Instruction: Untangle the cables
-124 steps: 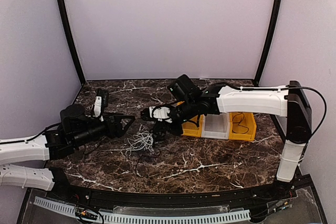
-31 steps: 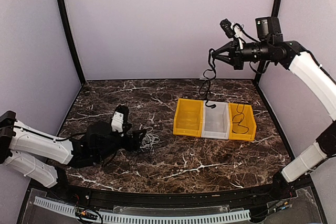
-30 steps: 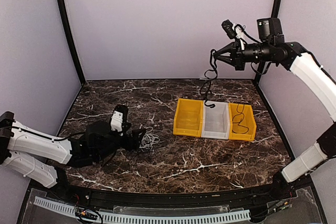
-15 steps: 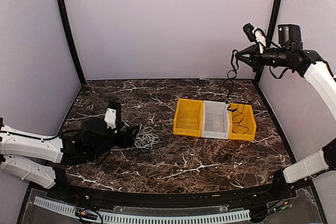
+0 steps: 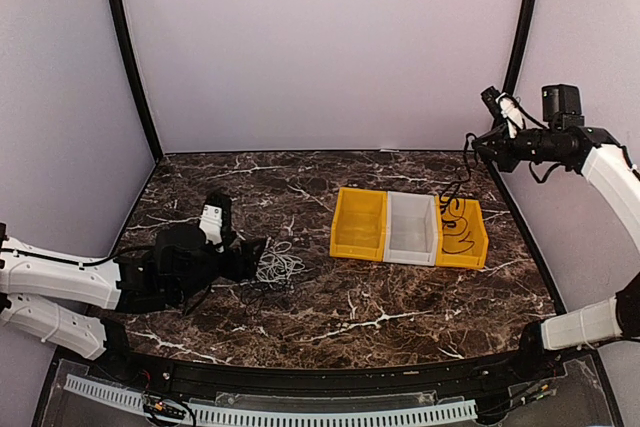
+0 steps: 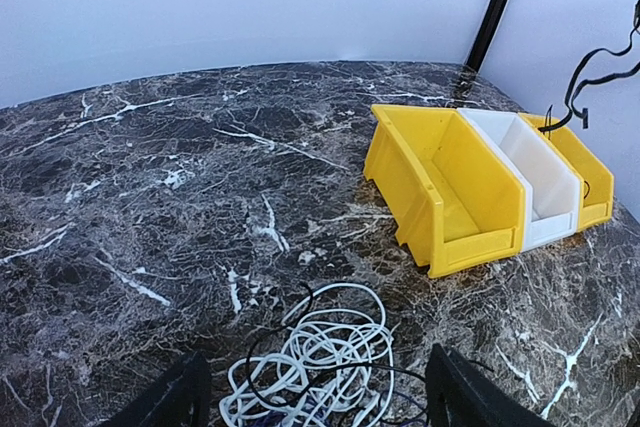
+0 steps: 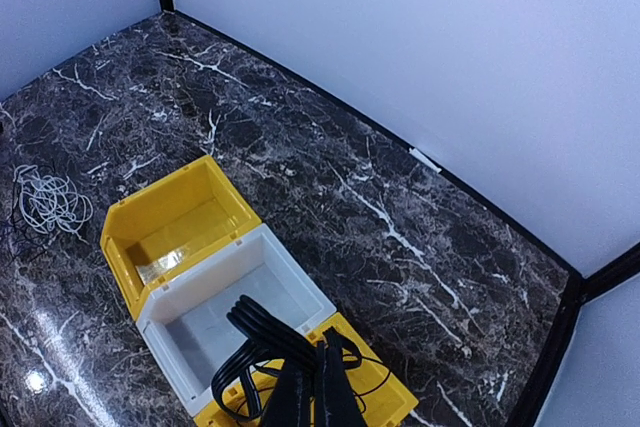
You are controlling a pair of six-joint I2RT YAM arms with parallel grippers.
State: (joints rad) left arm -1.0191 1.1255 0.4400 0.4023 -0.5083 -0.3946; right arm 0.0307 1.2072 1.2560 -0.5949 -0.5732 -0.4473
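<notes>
A clump of white and black cables (image 5: 277,266) lies on the marble table left of centre. My left gripper (image 5: 254,258) sits low just left of the clump, open, its black fingers (image 6: 177,399) standing either side of the clump (image 6: 322,361) without closing on it. My right gripper (image 5: 477,143) is raised at the far right, shut on a black cable (image 5: 461,171) that hangs in loops down into the right yellow bin (image 5: 478,242). In the right wrist view the shut gripper (image 7: 315,369) pinches the looped black cable (image 7: 252,331) above that bin (image 7: 385,399).
Three bins stand in a row right of centre: a yellow bin (image 5: 360,224), a white bin (image 5: 411,230) and the right yellow one. A thin black cord lies in the right yellow bin. Black frame posts (image 5: 515,39) rise at the back corners.
My right arm has swung right and down with the black cable, from above the white bin to over the right yellow bin. The left arm has drawn back slightly to the left.
</notes>
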